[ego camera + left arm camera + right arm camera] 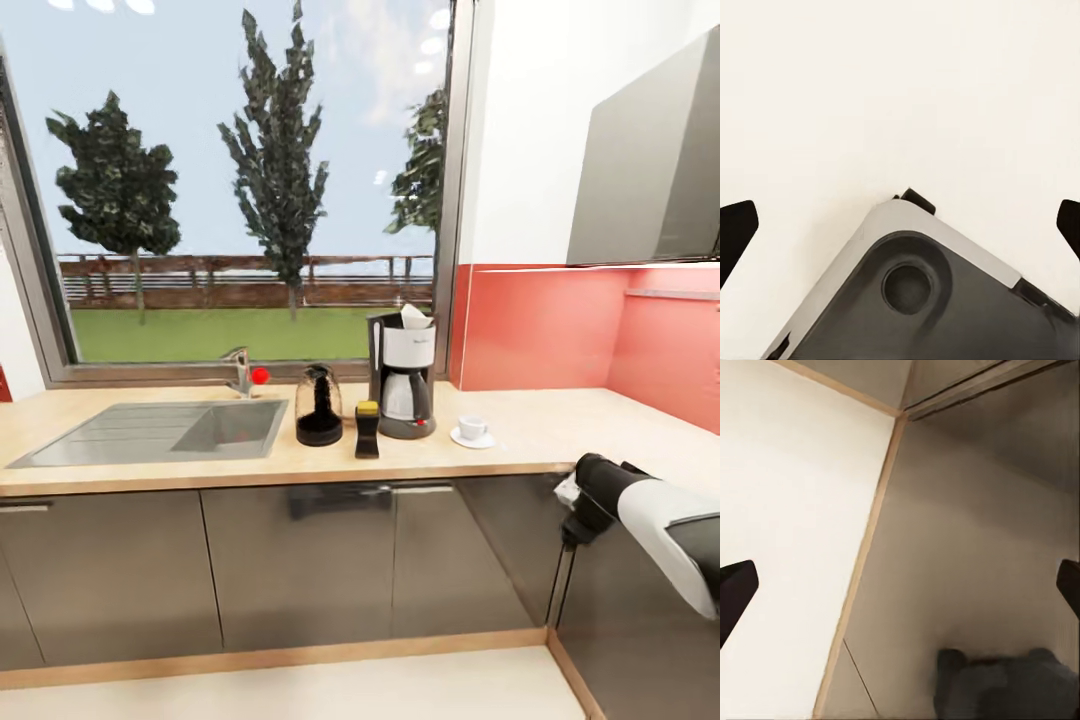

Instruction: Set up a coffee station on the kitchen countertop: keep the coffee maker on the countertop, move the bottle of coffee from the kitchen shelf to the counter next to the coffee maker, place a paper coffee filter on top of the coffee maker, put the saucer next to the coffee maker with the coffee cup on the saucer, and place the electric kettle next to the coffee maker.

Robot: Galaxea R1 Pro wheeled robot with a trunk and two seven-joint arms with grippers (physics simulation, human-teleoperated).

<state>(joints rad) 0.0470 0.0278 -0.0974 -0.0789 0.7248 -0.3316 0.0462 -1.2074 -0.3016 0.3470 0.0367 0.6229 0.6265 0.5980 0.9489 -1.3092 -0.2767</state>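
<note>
Head view: on the counter (pixel 560 432), kettle (pixel 319 405), coffee bottle (pixel 368 429), coffee maker (pixel 403 373) carrying the filter (pixel 414 317), and cup (pixel 473 427) on saucer (pixel 473 438); lettering unreadable. Left wrist view: left tool (pixel 900 225) wide, empty, over pale floor (pixel 900 90). Right wrist view: right tool (pixel 900 589) wide, empty, facing cabinet fronts (pixel 982 547).

My head view is bright and evenly lit, daylight coming through the window (pixel 250 190). Ceiling lamps glare as white spots on its glass. The glossy cabinet fronts (pixel 300 560) carry blurry dark reflections. Trees outside look jagged and coarse. Both wrist views are soft, with faint shadows on the pale floor (pixel 900 90).
</note>
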